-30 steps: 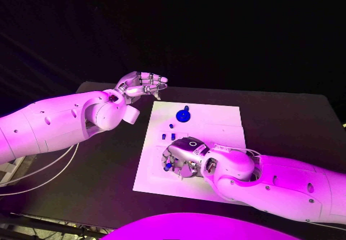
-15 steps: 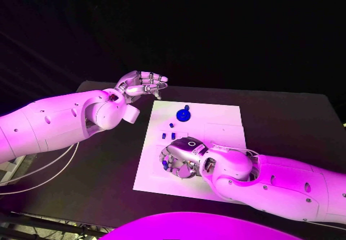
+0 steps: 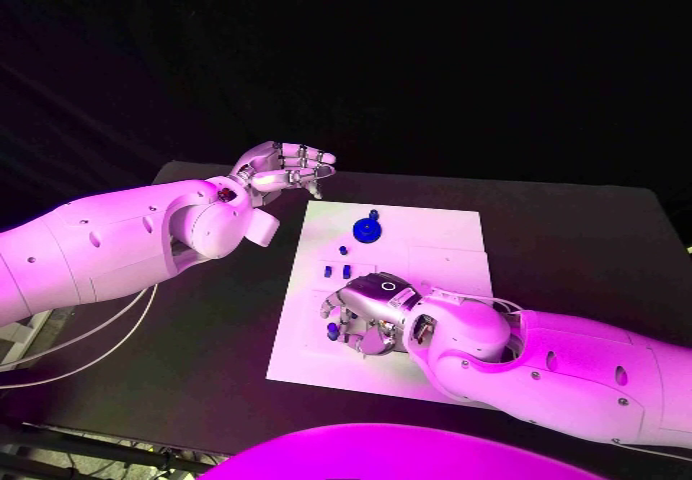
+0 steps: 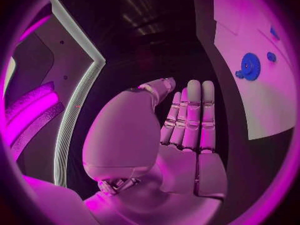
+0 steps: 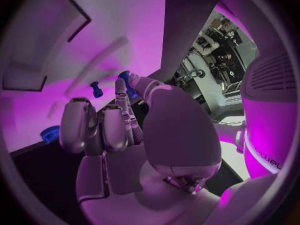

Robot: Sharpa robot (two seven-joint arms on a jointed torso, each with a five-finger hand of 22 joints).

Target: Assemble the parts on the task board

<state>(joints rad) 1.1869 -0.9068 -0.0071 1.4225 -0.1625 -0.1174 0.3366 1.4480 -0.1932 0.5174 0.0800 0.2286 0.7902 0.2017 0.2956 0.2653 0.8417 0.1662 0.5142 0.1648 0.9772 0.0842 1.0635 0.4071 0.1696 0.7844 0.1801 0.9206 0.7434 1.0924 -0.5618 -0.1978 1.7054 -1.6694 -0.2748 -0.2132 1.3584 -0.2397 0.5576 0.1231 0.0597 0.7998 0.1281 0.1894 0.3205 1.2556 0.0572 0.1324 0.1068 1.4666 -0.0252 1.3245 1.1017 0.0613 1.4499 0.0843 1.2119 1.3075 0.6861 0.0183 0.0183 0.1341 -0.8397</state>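
The task board (image 3: 418, 262) is a white plate lying in the middle of the black surface (image 3: 577, 250), its long sides running from the near edge toward the far edge. Near the board's far end sits a blue gear (image 3: 368, 231) with a small blue knob touching its far side. Nearer along the board's left half lie a small blue peg (image 3: 343, 250) and, a little closer, 2 short blue pegs (image 3: 336, 271) side by side.

The right hand (image 3: 364, 312) is low over the near left part of the board, palm down and fingers curled. A small blue part (image 3: 335, 329) shows at its fingertips; in the right wrist view a blue piece (image 5: 127, 83) is pinched between the thumb and a fingertip, just above the white plate, with another blue peg (image 5: 96, 88) standing on the board close by and the gear's rim (image 5: 50, 133) at the board's edge.

The left hand (image 3: 283, 167) is raised beyond the board's far left corner, over the far left part of the surface. It holds nothing; in the left wrist view its fingers (image 4: 190, 116) lie straight and close together beside the thumb, with the gear (image 4: 250, 66) on the board well apart from them.
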